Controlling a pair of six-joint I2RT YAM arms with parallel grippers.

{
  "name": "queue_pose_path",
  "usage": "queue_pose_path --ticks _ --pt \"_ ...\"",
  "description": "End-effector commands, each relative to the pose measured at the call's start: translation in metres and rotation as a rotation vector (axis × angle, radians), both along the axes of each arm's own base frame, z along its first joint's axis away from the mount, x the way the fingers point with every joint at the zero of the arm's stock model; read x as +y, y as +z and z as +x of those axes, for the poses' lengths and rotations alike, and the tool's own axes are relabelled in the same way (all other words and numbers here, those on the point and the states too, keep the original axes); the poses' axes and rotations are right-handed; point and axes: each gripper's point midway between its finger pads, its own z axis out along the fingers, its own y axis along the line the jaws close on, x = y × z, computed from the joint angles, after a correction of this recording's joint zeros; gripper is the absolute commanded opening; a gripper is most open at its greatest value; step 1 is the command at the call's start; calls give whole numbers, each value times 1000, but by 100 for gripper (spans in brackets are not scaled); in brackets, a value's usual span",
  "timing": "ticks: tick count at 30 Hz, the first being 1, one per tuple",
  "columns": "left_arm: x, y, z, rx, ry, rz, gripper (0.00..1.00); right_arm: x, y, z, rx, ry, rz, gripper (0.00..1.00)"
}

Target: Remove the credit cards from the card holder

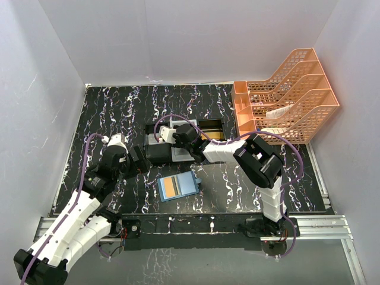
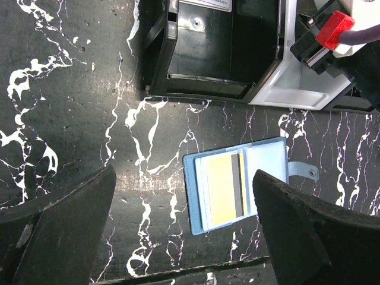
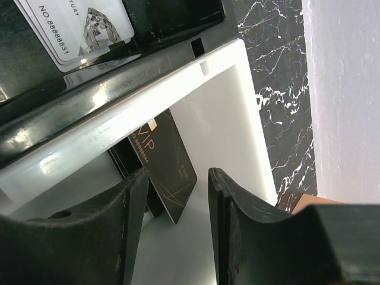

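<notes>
The blue card holder (image 1: 178,187) lies open on the black marbled table, in front of the tray. A gold-tan card (image 2: 224,189) with a dark stripe sits in its pocket, and its snap tab (image 2: 304,171) points right. My left gripper (image 2: 184,237) is open and empty, hovering above the table at the holder's near-left side (image 1: 141,159). My right gripper (image 3: 178,219) is open over the tray's white compartment (image 1: 180,141). A dark VIP card (image 3: 169,166) lies there, just beyond my fingers. A silver-grey card (image 3: 83,27) lies in the adjoining black compartment.
The black-and-white tray (image 1: 155,151) stands mid-table; its white rim (image 3: 249,95) is close to my right fingers. A gold-tan strip (image 1: 212,135) shows in its right compartment. An orange tiered file rack (image 1: 288,95) stands at the back right. White walls enclose the table.
</notes>
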Motion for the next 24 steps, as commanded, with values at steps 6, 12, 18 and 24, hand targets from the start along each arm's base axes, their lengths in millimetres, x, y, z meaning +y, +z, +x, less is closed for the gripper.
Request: queue_pose_path --ticks 6,12,18,24 --pt "-4 7 3 -6 -19 -9 99 9 35 8 -55 -3 99 46" --pt "-5 6 3 0 -26 -12 99 13 69 2 -55 -31 270 48" --pt "-9 3 2 11 -42 -24 99 2 124 -24 9 -134 638 55" --pt "-19 -3 1 31 -76 -59 99 -11 131 -68 300 -328 1072 68"
